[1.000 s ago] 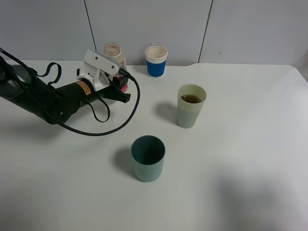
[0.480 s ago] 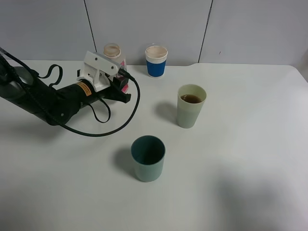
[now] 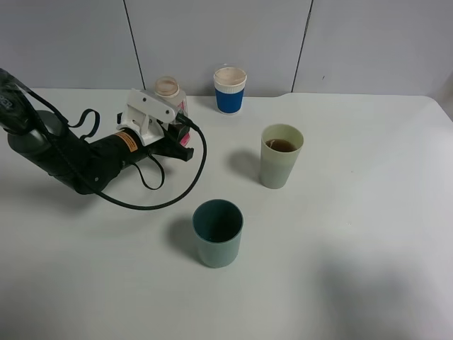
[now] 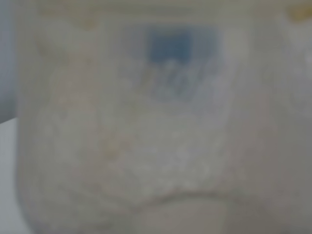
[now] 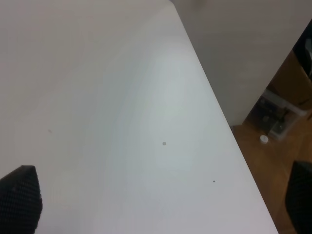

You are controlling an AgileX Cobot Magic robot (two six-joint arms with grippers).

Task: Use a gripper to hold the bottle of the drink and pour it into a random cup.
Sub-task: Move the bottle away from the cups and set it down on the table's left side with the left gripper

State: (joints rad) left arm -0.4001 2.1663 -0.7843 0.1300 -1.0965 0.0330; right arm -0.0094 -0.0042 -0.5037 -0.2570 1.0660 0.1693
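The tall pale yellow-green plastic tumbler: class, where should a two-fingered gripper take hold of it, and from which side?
Grip the tall pale yellow-green plastic tumbler around its upper wall, just below the rim, coming in level from the side. It stands upright with brown liquid inside and tapers downward, so a high side hold likely resists slipping and keeps fingers out of the drink.

White table (image 3: 368, 212), three cups, bottle (image 3: 168, 91)

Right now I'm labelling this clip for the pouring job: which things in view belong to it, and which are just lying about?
Part of the job:
- bottle of the drink, at the back of the table
- left pincer, closed on the bottle
- pale yellow-green cup, brown liquid inside

Just lying about:
- dark teal cup
- blue-and-white paper cup
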